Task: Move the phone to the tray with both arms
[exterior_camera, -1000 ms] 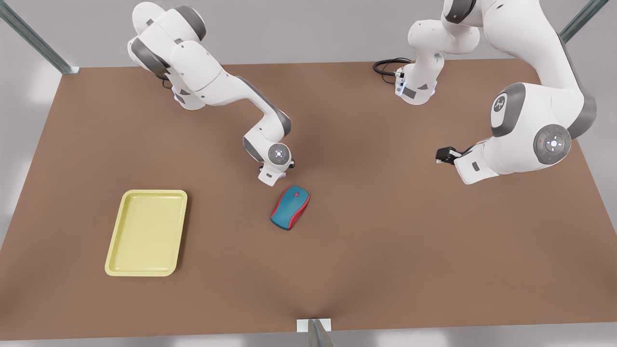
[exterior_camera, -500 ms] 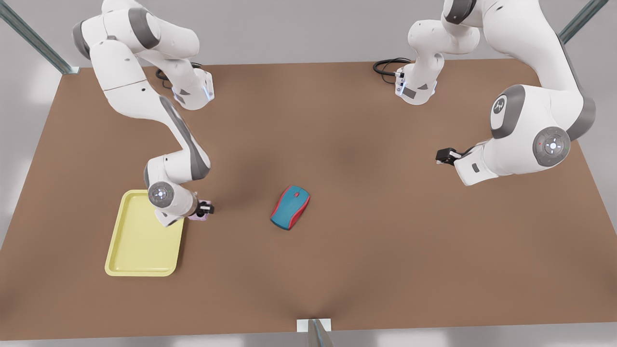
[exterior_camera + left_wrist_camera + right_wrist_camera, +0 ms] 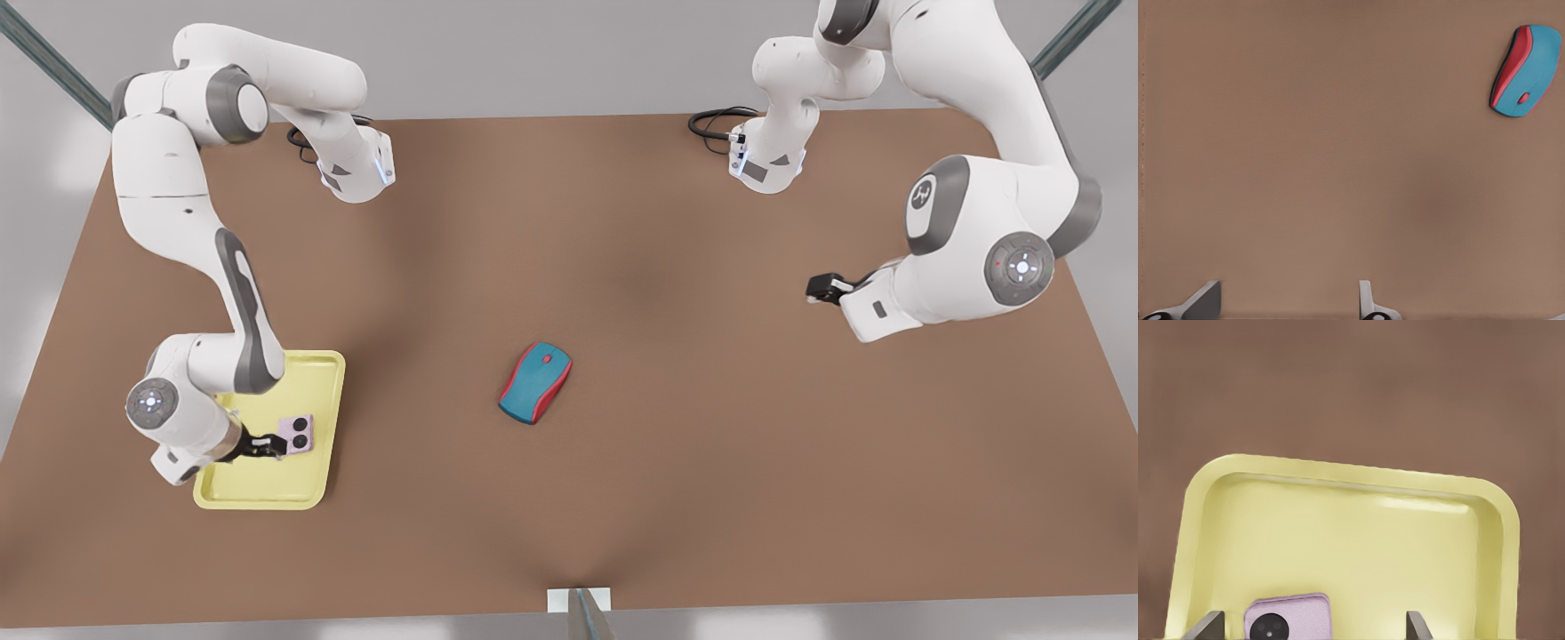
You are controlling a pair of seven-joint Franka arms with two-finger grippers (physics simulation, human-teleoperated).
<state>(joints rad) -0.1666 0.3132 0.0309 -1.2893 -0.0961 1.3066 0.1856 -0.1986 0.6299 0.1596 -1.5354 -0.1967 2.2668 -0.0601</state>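
My right gripper sits open beside the phone on the tray; slick, rigid, edge-grip only; left gripper waits, open.

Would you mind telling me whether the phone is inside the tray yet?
Yes, inside: the phone lies over the tray floor within its rim, right gripper jaws open beside it.

A teal-and-red computer mouse lies flat on the brown table, well apart from both sets of jaws, roughly between them. A black cable coils at the table's far edge.
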